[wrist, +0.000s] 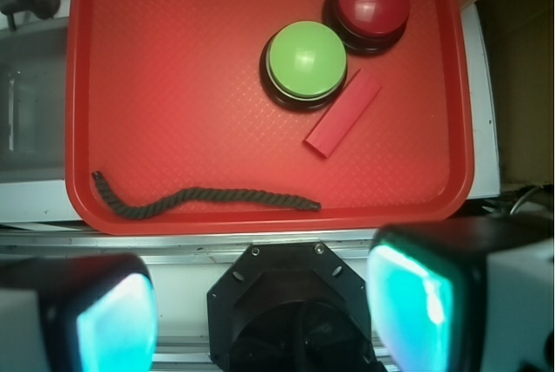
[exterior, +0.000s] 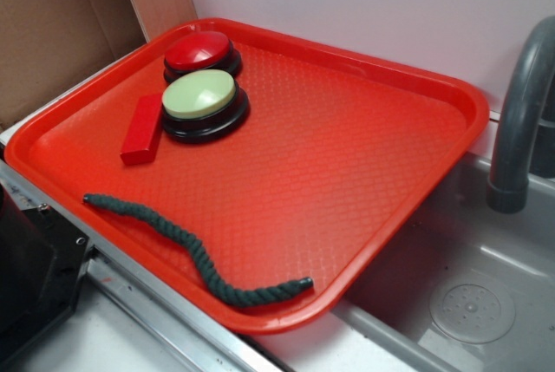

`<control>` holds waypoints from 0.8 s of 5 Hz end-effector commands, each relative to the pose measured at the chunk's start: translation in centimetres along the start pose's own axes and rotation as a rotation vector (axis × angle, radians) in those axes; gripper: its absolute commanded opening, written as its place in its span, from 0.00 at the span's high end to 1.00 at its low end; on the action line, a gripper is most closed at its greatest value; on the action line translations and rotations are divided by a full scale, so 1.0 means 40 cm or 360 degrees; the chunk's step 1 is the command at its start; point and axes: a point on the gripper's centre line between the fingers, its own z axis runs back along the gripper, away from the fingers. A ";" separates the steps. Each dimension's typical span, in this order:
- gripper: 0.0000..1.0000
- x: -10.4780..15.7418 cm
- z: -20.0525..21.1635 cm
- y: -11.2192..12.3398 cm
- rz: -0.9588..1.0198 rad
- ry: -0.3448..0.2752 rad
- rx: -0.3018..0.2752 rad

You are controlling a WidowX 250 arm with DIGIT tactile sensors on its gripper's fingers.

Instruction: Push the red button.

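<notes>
Red button (wrist: 374, 3) sits untouched at the far corner of the tray (wrist: 173, 86), touching the green-topped button (wrist: 305, 60), with the red block (wrist: 343, 113) just beside that. Your gripper (wrist: 260, 303) hangs well back from the tray, fingers spread wide, holding nothing. You've the whole approach and press left.

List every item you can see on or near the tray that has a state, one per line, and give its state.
red button: unpressed, touching the green button, at the tray's far corner
green button: unpressed, beside the red button
red block: lying flat next to the green button
dark rope: lying loose, wavy, along the tray's near edge
red tray: flat on the counter
gripper: open, raised short of the tray, holding nothing
</notes>
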 end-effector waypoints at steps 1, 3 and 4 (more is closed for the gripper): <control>0.00 0.000 0.000 0.000 0.0000 0.0000 0.0000; 0.00 0.237 -0.186 0.175 0.0283 0.0028 0.0192; 0.00 0.361 -0.265 0.251 0.0271 -0.0077 0.0193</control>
